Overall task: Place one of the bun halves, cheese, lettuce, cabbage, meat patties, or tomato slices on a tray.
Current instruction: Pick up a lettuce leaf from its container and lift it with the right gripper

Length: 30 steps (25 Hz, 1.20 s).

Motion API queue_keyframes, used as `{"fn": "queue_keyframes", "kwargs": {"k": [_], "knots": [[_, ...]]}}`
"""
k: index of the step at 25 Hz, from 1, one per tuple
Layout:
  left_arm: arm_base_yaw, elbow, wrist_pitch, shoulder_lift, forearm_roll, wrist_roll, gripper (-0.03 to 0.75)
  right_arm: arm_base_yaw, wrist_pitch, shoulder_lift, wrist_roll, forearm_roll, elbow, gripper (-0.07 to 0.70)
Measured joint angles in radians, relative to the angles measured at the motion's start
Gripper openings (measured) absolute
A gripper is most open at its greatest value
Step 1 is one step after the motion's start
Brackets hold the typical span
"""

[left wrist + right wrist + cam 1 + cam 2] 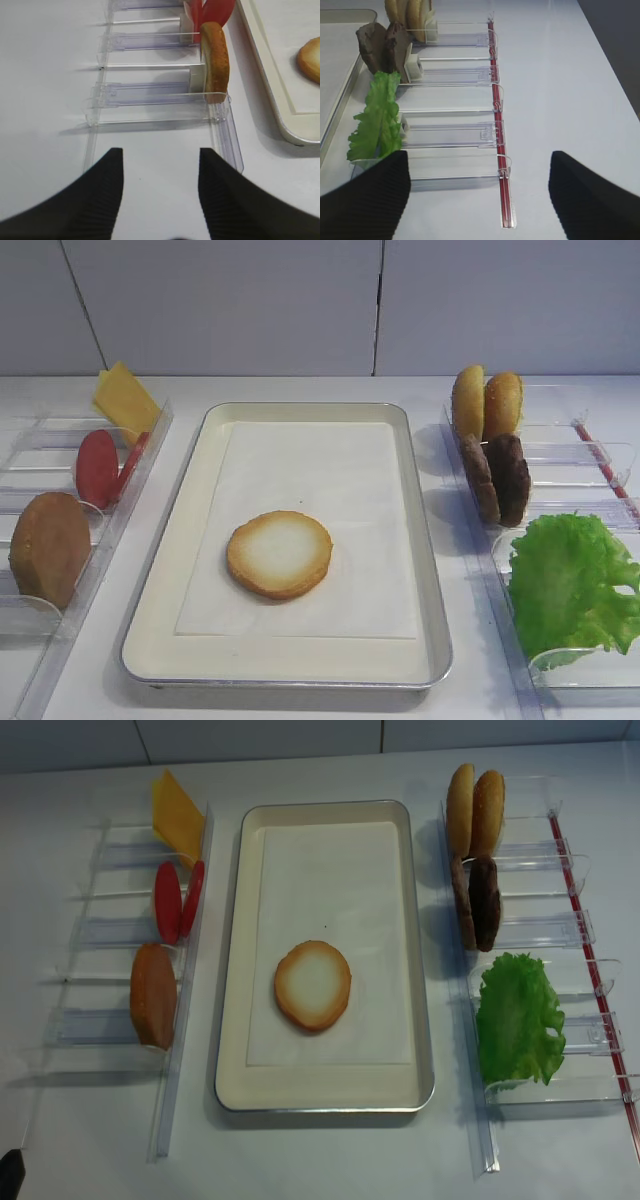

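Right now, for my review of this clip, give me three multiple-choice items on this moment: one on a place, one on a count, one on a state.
1. Where does the pale-faced bun half lie?
A. On the paper inside the tray
B. In the rack on the left
C. On top of the lettuce

2. How many tomato slices stand in the rack on the left?
A. One
B. Two
C. Four

3. How do the jaws of the right gripper stand?
A. Shut on a patty
B. Shut on nothing
C. Open and empty

Answers:
1: A, the bun half rests flat on the white sheet, toward the tray's near end.
2: B, the top view shows two red discs side by side.
3: C, the right wrist view shows both fingers wide apart with only the table and a clear rack between them.
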Motion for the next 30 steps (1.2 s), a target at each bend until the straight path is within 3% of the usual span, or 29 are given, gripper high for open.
{"fn": "queue_keyframes", "kwargs": {"k": [20, 30], "knots": [[0.0, 0.0, 0.0, 0.0, 0.0, 0.0, 0.322, 0.0, 0.004, 0.007, 0.0, 0.05, -0.024, 0.575], [0.0, 0.0, 0.0, 0.0, 0.0, 0.0, 0.322, 0.0, 0.077, 0.29, 0.0, 0.158, -0.127, 0.575]]}}
